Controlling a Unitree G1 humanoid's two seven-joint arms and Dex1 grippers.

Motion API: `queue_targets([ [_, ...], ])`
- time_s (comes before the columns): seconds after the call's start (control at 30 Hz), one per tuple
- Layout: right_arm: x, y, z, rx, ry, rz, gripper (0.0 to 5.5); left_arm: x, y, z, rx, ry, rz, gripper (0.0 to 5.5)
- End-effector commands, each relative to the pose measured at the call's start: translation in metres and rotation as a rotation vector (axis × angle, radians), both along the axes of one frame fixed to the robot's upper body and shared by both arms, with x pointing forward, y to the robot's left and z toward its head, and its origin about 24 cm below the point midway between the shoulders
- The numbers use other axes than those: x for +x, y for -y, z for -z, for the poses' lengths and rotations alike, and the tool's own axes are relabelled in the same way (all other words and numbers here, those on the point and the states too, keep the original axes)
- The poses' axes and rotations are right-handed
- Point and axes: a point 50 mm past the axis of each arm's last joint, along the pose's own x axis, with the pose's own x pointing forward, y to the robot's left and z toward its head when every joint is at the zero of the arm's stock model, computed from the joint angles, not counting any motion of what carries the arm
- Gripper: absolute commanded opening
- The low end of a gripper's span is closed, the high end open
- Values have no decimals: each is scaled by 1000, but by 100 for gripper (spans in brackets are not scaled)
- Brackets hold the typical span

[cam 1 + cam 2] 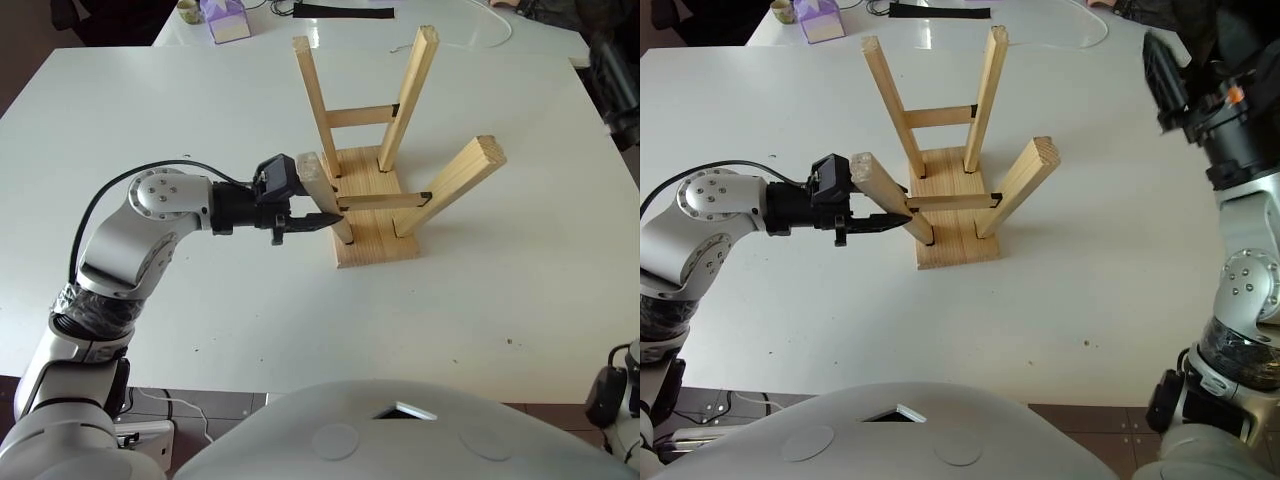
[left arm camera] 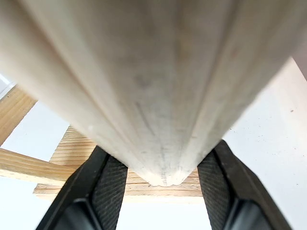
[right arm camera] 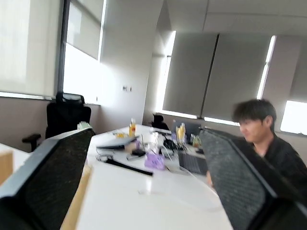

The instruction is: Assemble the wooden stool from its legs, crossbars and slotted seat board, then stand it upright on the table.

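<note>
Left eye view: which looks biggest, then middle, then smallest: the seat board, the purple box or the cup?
1. seat board
2. purple box
3. cup
Box and cup sit farther back, which shrinks them.

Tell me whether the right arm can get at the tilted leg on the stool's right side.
Probably yes: the tilted leg leans toward that arm, nothing stands between, and the right gripper is open and empty, though raised.

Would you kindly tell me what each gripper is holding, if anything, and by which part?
The left gripper clamps the near-left leg around its middle, beside the crossbar. The right gripper is open and holds nothing.
</note>
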Motion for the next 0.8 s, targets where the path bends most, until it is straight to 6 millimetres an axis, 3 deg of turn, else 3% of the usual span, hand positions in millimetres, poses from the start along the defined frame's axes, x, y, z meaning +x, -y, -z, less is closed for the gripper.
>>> queue_targets([
  [0.03,-19,-74,-11,-63,50,-250,405,0,-1,19,75,-78,-88,208],
  [0.2,-20,-114,3,-58,-31,-351,388,2,-1,24,96,-87,-122,208],
  [0.4,-1,-127,33,-46,-165,-283,292,4,5,23,99,-75,-98,208],
  [0.5,2,-136,69,-81,-305,-313,240,6,8,22,105,-65,-87,208],
  [0.67,-7,-143,174,-257,-667,-337,151,8,16,22,105,-58,-68,208],
  [0.73,-10,-141,190,-324,-680,-315,120,10,18,21,115,-55,-49,208],
  [0.8,-5,-142,182,-311,-632,-315,94,11,18,21,129,-52,-39,208],
])
